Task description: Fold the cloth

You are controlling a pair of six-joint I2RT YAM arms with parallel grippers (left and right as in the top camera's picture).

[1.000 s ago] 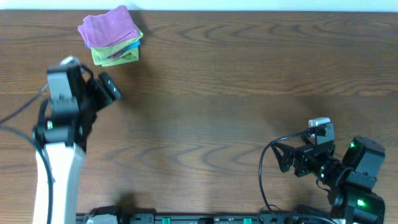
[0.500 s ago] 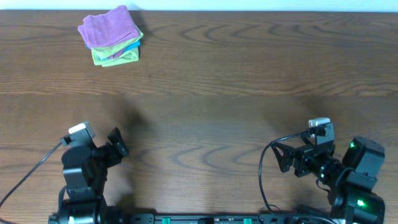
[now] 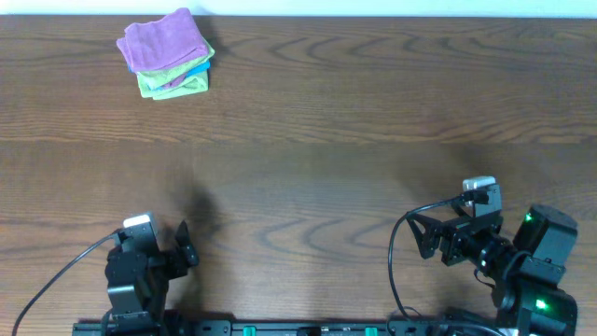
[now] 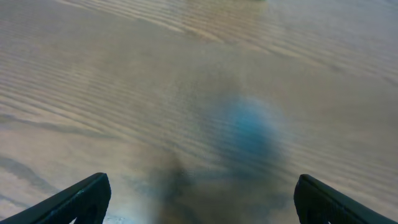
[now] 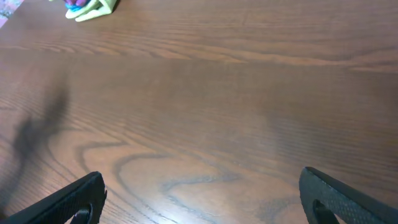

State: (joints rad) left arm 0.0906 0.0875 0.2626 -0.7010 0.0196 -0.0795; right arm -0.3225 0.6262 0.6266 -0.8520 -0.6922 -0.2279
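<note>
The cloth [image 3: 160,39], lilac and folded, lies on top of a small stack at the table's far left. My left gripper [image 3: 170,254] sits low at the front left edge, far from the stack. Its jaws stand open over bare wood, and in the left wrist view the gripper [image 4: 202,202] holds nothing. Open as well, my right gripper [image 3: 431,241] rests at the front right. The right wrist view shows only wood grain between its fingertips [image 5: 202,199], with a sliver of the cloth [image 5: 6,7] at the top left corner.
Under the lilac cloth lie a lime-green folded cloth [image 3: 175,86] and a blue one [image 3: 196,67]. The green cloth [image 5: 96,7] also shows in the right wrist view. The brown wooden table [image 3: 354,131] stretches between the arms. Cables trail by both arm bases.
My left arm has pulled back from beside the cloth stack to the table's front left edge, jaws still open. The right arm and the stack have not moved.
</note>
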